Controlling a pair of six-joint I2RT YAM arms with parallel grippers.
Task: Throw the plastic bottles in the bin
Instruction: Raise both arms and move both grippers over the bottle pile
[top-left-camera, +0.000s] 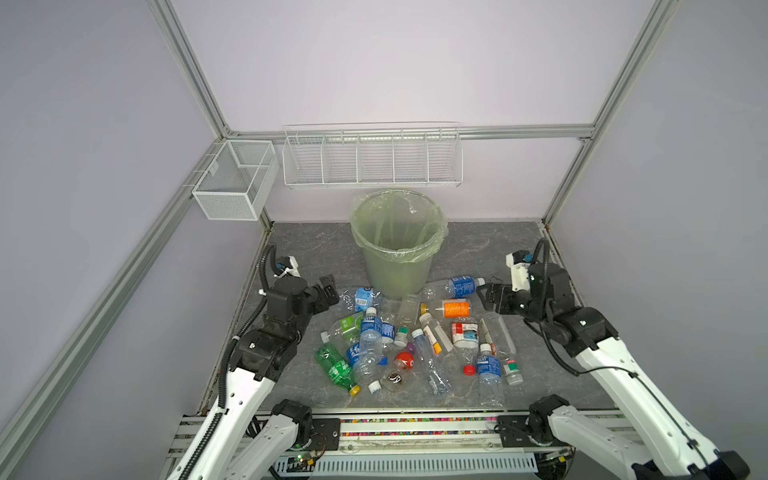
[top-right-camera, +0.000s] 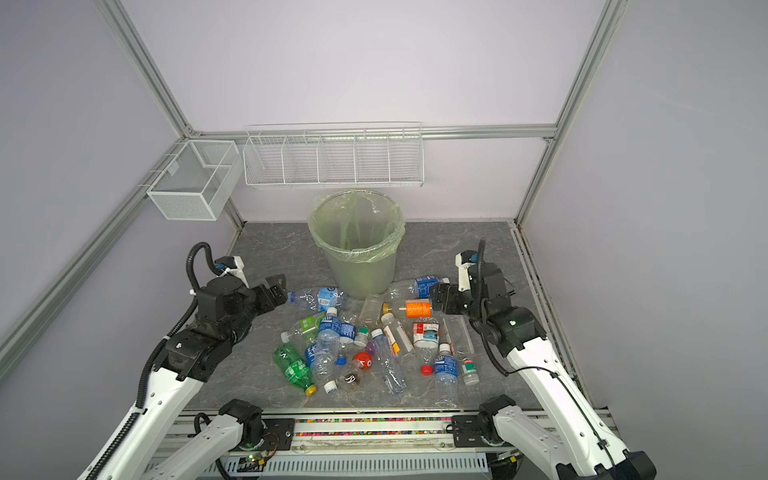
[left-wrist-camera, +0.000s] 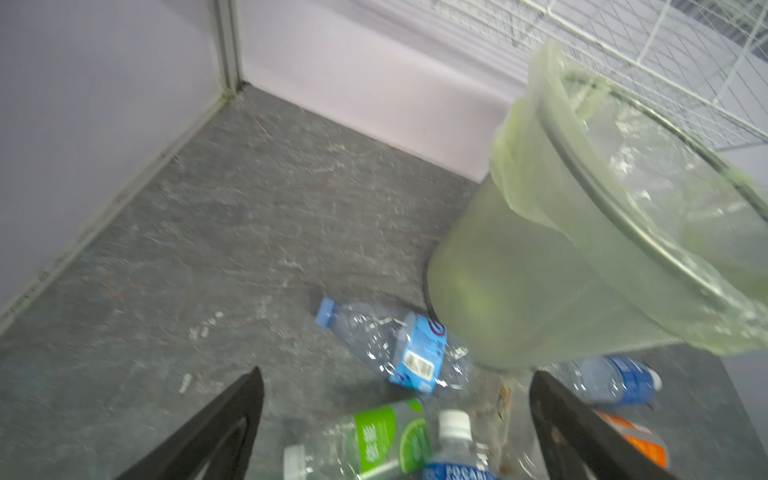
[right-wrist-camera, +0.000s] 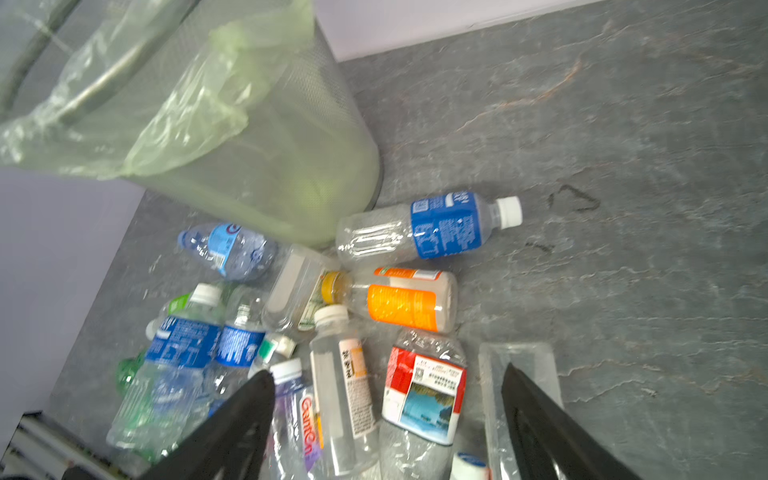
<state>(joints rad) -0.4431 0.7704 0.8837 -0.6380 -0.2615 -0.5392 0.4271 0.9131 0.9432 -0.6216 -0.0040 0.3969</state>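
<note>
Between left fingers (left-wrist-camera: 216, 440) and right fingers (right-wrist-camera: 536, 419), plastic bottles (top-left-camera: 372, 336) strewn, bin (top-left-camera: 395, 270) behind.

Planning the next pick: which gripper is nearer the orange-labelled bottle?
Right. The right gripper hangs open just beside the orange-labelled bottle; the left gripper is farther off, by the crushed light-blue-labelled bottle.

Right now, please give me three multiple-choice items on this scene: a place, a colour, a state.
1. Where does the bin stand? A behind the plastic bottles, below the wire rack; B in front of them; C left of them.
2. Cap of the green bottle: A red; B yellow; C white.
3. The left gripper and right gripper are: A shut on bottles; B open, empty; C inside the bin.
Key: 1 A, both top views show it; 2 B, yellow at its neck; 3 B, jaws spread, nothing between.
</note>
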